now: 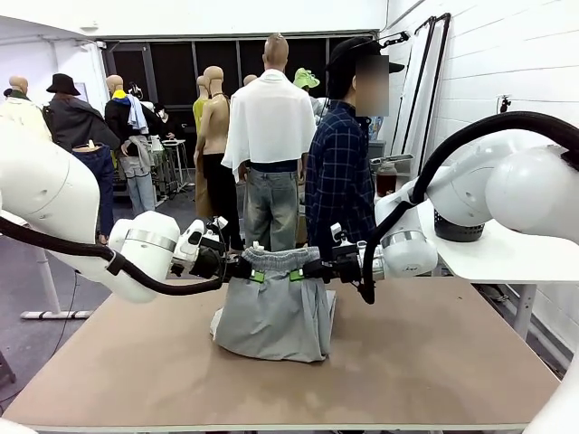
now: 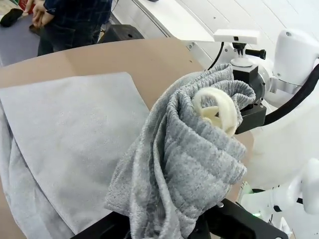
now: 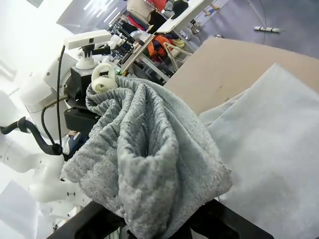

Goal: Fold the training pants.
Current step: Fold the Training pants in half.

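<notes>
Grey jersey, soft and ribbed at the top: the training pants [image 1: 274,312] hang by their gathered elastic waistband [image 1: 275,261] above the middle of the brown table [image 1: 434,362], the lower part draped down and resting on the tabletop in a loose heap. A white drawstring [image 2: 215,109] curls out of the bunched waistband. The left gripper [image 1: 256,271] pinches 1 end of the waistband and the right gripper [image 1: 298,271] pinches the other, both pressed together on the fabric, green pads showing at the cloth's edge. The 2 grippers stand close together at the same height, so the waistband sags only a little between them. Holding both ends this way likely keeps the garment square and lets its weight pull the cloth straight, so a clean crease can be laid. A person in a dark plaid shirt [image 1: 339,172] stands just beyond the far edge, hands away from the pants.
</notes>
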Controlling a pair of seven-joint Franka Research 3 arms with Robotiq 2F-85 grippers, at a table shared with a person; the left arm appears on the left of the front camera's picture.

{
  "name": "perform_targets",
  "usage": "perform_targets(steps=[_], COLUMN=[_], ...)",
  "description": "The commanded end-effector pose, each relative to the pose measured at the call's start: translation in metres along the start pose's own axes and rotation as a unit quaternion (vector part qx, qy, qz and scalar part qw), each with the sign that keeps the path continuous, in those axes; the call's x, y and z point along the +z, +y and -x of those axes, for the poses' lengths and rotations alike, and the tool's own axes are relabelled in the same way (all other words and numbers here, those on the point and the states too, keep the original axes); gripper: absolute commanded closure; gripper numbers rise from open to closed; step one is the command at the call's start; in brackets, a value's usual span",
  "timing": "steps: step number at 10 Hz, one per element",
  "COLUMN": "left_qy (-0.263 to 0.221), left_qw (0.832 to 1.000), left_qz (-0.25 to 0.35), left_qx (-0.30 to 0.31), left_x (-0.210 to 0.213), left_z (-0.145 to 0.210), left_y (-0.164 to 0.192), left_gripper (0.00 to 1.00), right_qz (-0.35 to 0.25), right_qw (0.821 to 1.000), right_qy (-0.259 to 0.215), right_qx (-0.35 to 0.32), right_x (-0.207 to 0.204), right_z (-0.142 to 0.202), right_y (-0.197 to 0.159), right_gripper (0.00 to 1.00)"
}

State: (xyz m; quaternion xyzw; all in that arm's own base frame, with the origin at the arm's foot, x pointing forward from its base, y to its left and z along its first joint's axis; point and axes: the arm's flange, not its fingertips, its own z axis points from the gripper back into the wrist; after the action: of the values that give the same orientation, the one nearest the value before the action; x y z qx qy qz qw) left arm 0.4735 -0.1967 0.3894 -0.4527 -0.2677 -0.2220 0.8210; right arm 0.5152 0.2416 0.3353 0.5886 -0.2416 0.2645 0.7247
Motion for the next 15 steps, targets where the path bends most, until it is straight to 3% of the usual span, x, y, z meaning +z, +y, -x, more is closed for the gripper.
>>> perform_targets(steps=[1, 4, 8, 11, 15], left_qy=[-0.002, -0.001, 0.063, 0.064, 0.036], left_qw=[1.000, 1.000, 0.990, 0.977, 0.966], left_qz=[-0.007, 0.000, -0.053, -0.037, -0.002], left_qx=[-0.003, -0.001, 0.113, 0.201, 0.254], left_x=[0.006, 0.001, -0.008, -0.006, -0.011], left_z=[0.002, 0.000, -0.048, -0.054, -0.049], left_y=[-0.002, -0.001, 0.034, 0.058, 0.096], left_gripper=[1.00, 1.00, 1.00, 1.00, 1.00], right_qz=[0.004, 0.000, -0.008, -0.013, -0.002], right_qw=[1.000, 1.000, 0.992, 0.983, 0.974], right_qy=[-0.003, 0.000, -0.039, -0.059, -0.078], right_qx=[-0.001, 0.000, -0.121, -0.174, -0.215], right_x=[0.005, 0.000, -0.003, 0.005, 0.011], right_z=[0.000, 0.000, -0.015, -0.011, -0.010], right_y=[-0.001, 0.000, -0.038, -0.049, -0.074], right_gripper=[1.00, 1.00, 1.00, 1.00, 1.00])
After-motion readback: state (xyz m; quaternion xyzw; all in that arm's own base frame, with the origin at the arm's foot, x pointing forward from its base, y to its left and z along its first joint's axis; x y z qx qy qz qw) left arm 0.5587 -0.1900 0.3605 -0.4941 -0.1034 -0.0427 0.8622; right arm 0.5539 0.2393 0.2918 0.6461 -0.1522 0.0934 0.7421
